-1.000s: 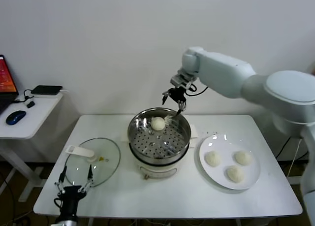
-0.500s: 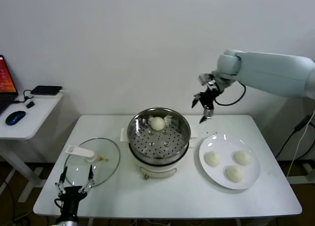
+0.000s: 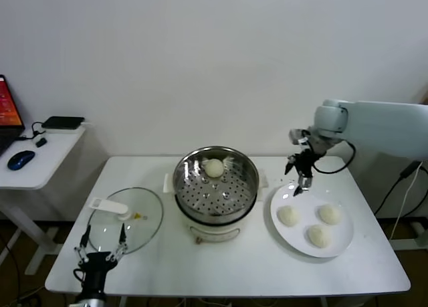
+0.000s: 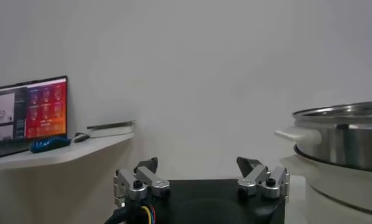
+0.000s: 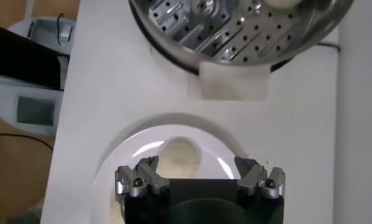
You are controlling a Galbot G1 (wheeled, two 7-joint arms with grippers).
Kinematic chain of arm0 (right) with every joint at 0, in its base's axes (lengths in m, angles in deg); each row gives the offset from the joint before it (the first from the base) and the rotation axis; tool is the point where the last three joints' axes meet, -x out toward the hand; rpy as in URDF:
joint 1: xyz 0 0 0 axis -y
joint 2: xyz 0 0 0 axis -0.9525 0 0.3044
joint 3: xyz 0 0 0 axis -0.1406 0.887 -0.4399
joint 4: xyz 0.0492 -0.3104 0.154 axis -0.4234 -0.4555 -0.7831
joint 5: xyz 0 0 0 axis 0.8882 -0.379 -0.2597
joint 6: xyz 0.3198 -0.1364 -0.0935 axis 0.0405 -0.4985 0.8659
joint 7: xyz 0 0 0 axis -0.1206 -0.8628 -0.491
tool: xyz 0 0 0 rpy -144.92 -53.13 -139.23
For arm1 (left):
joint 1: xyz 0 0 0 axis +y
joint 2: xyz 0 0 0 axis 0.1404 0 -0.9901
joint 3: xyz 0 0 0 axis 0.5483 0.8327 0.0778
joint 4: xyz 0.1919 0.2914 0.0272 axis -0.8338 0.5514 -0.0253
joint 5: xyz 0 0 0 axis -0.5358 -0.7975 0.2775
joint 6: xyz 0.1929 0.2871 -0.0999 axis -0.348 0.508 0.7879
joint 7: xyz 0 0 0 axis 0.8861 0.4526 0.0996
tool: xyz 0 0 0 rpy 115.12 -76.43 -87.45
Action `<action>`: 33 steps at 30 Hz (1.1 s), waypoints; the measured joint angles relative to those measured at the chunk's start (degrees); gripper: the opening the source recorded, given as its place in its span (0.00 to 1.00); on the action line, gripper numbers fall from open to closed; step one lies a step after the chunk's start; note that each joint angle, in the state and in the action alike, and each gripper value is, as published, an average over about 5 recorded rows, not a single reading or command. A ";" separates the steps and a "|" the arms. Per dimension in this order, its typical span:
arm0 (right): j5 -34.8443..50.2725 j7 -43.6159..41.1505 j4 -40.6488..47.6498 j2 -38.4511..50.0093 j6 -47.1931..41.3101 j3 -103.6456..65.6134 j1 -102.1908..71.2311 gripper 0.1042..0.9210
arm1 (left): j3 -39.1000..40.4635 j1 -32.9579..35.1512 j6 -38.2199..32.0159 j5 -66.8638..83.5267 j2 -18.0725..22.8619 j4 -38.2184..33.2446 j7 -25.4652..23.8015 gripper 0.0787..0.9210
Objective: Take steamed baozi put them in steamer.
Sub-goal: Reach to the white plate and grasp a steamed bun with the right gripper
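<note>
Three steamed baozi on the white plate [image 3: 342, 248], right of the steamer: one nearest the steamer [image 3: 288, 215], one at the far right [image 3: 330, 214], one at the front [image 3: 318, 236]. They sit near each other but not touching. A fourth baozi [image 3: 215, 167] already lies on the perforated tray at the back of the steamer [image 3: 216, 186].

Handling, by judgement: light, soft, smooth-skinned dough; likely to dent or tear under a hard squeeze, possibly a little tacky. Best taken across the widest part from above, fingers straddling the sides, with gentle closure.

Right gripper [image 3: 299, 170] hangs over the plate's far rim, fingers spread wide, nothing between them. In the right wrist view a baozi [image 5: 178, 158] shows just beyond the fingers.

Room: gaps between the buns look enough for a finger on each side. The steamer's raised steel rim calls for a lift clear over it; most of the tray is bare. Glass lid [image 3: 126, 219] lies well apart on the left.

Left gripper [image 3: 100, 247] is parked well above the table's front-left edge, fingers spread, empty.
</note>
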 measured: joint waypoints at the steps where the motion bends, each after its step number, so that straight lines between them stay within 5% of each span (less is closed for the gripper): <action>1: -0.53 0.24 0.05 0.15 -0.19 -0.23 -0.66 0.88 | -0.04 -0.01 0.00 0.00 0.00 0.05 -0.01 0.88; 33: -8.71 6.04 5.15 1.08 -0.99 -9.82 -17.48 0.88 | -0.48 -0.49 0.06 -1.32 0.22 1.57 -0.36 0.88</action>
